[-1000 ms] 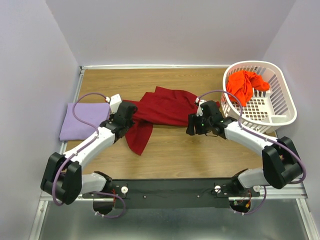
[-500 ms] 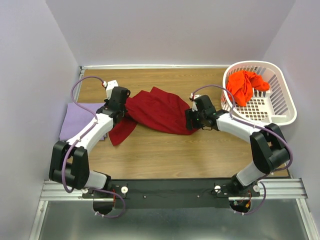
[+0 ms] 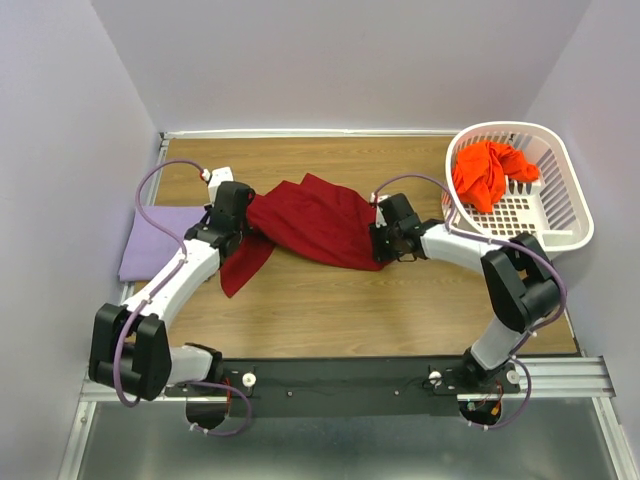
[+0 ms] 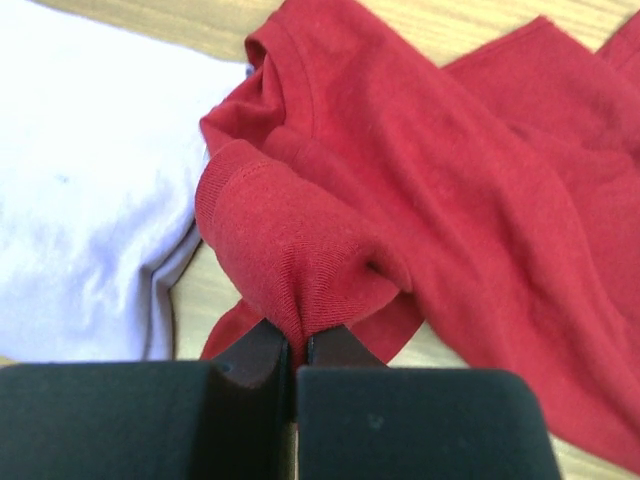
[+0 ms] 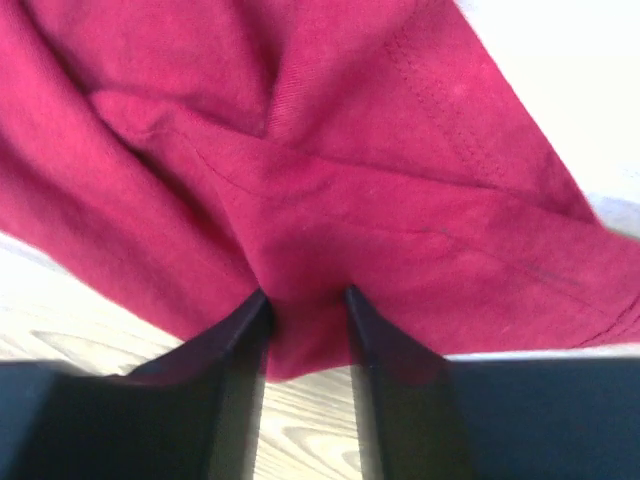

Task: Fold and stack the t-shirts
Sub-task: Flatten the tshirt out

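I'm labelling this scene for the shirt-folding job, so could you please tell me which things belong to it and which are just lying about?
Part of the job: dark red t-shirt, pinched by the left pincer, the right pincer straddling a fold; lavender t-shirt; orange-red t-shirt.
Just there: white laundry basket, holding the orange-red one; wooden table.

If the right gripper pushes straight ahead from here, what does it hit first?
The dark red t-shirt: its cloth lies between the fingers of the right gripper, and more of it fills the way ahead. Beyond that, depth is unclear.
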Tool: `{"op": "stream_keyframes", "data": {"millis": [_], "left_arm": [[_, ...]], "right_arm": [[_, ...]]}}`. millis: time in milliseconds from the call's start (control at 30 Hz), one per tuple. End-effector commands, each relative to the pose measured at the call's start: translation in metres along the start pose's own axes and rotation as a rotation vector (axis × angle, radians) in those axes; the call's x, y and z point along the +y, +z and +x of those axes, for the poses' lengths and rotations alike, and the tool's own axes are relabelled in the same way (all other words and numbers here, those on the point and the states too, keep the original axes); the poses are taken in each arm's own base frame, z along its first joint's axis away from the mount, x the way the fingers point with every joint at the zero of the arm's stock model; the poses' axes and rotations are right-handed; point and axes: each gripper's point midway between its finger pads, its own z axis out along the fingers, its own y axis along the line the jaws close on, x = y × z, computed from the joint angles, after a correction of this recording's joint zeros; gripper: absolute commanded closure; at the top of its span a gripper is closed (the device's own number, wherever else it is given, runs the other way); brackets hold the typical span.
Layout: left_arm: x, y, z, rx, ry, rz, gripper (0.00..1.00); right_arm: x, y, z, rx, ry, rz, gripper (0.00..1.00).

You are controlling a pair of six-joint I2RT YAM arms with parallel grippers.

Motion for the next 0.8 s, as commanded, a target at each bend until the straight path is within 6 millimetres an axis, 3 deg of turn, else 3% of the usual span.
{"op": "stream_keyframes", "data": {"millis": [0,33,67,100,133,200,233,267,367,400,500,567,667,767], "left_arm": [[0.006,-0.014,-0.008,-0.036,-0.007,0.004,1.00],[0.010,-0.021,-0.013,-0.047,-0.011,0.000,1.00],[0.013,-0.025,-0.016,-0.059,-0.012,-0.008,1.00],[0.016,-0.035,-0.025,-0.090,-0.028,-0.004,1.00],[0.018,-0.041,-0.029,-0.102,-0.033,-0.005,1.00],[0.023,-0.055,-0.037,-0.125,-0.048,-0.001,1.00],[0.026,-0.069,-0.047,-0.155,-0.065,0.011,1.00],[0.027,-0.077,-0.052,-0.171,-0.074,0.022,1.00],[0.028,-0.107,-0.073,-0.240,-0.097,0.075,1.00],[0.027,-0.115,-0.078,-0.256,-0.102,0.098,1.00],[0.024,-0.129,-0.093,-0.270,-0.096,0.124,1.00],[0.024,-0.139,-0.107,-0.289,-0.091,0.128,1.00],[0.023,-0.136,-0.114,-0.305,-0.069,0.117,1.00],[0.018,-0.112,-0.107,-0.270,-0.028,0.093,1.00]], "right_arm": [[0.003,-0.002,-0.005,-0.017,0.023,0.003,0.72],[-0.003,-0.006,-0.003,-0.021,0.030,0.035,0.81],[-0.005,-0.013,-0.006,-0.038,0.049,0.050,0.95],[-0.007,-0.022,-0.009,-0.056,0.058,0.068,1.00],[-0.014,-0.046,-0.024,-0.131,0.074,0.107,1.00],[-0.021,-0.075,-0.030,-0.174,0.094,0.151,1.00],[-0.030,-0.111,-0.041,-0.243,0.109,0.194,1.00],[-0.030,-0.135,-0.059,-0.307,0.119,0.206,1.00],[-0.042,-0.207,-0.085,-0.458,0.139,0.266,1.00],[-0.041,-0.234,-0.104,-0.522,0.129,0.268,1.00],[-0.049,-0.280,-0.128,-0.616,0.127,0.319,0.99],[-0.055,-0.283,-0.134,-0.615,0.114,0.362,1.00],[-0.058,-0.278,-0.145,-0.603,0.099,0.402,0.99],[-0.056,-0.242,-0.155,-0.531,0.062,0.408,0.99]]}}
